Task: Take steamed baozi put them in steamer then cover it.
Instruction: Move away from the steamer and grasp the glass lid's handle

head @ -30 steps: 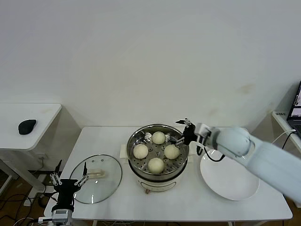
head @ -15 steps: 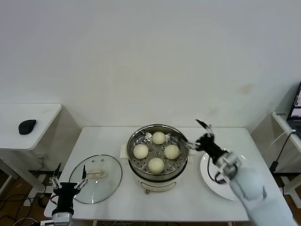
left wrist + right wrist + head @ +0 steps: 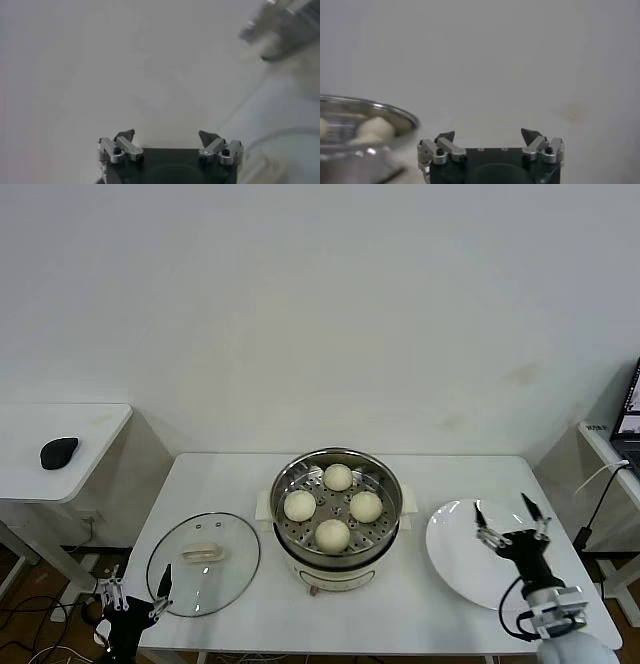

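Note:
Several cream-white baozi (image 3: pixel 333 535) lie on the perforated tray inside the steel steamer (image 3: pixel 385 484) at the table's middle. The steamer's rim also shows in the right wrist view (image 3: pixel 367 105), with a baozi (image 3: pixel 372 130) behind it. The glass cover (image 3: pixel 203 563) with its cream handle lies flat on the table left of the steamer. My right gripper (image 3: pixel 512 520) is open and empty above the white plate, right of the steamer. My left gripper (image 3: pixel 133 596) is open and empty, low at the table's front left corner, just in front of the cover.
An empty white plate (image 3: pixel 455 554) lies right of the steamer. A side table (image 3: pixel 80 444) with a black mouse (image 3: pixel 58 451) stands at the left. A monitor's edge (image 3: pixel 630 409) shows at the far right.
My right gripper has drawn back from the steamer's right rim to the right and down over the plate. My left gripper has sunk lower at the front left corner.

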